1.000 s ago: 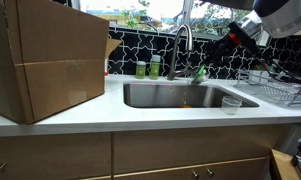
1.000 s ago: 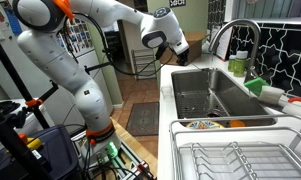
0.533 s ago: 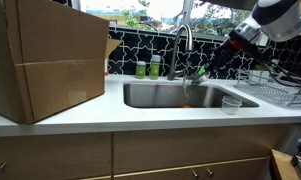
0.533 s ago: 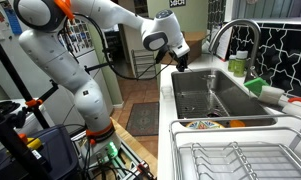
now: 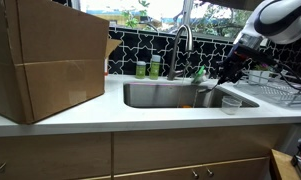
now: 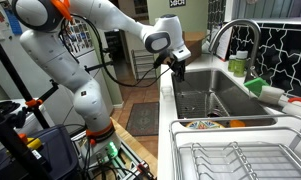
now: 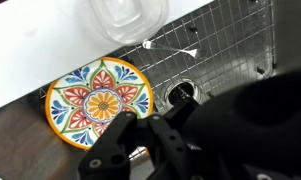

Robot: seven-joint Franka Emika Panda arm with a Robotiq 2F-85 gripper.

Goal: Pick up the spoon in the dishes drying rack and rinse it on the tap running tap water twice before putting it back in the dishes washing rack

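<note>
Currently | sink [image 7: 230,50]: painted plate [image 7: 98,100] lies inside, 9 o'clock of drain [image 7: 182,93] | gripper [image 5: 228,76]: over sink, jaws nearly closed, holding spoon | tap [image 5: 182,42]: at sink's rear rim, 9 o'clock of gripper

White countertop [image 5: 160,118] carries cardboard box [image 5: 45,60], clear cup [image 5: 231,104], wire drying rack [image 5: 277,93].

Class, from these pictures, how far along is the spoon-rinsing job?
Done: the spoon is picked up; I can see it in the gripper. In hand: the gripper hangs over the sink, apart from the tap. Left: at least the rinsing and returning the spoon to the rack.
</note>
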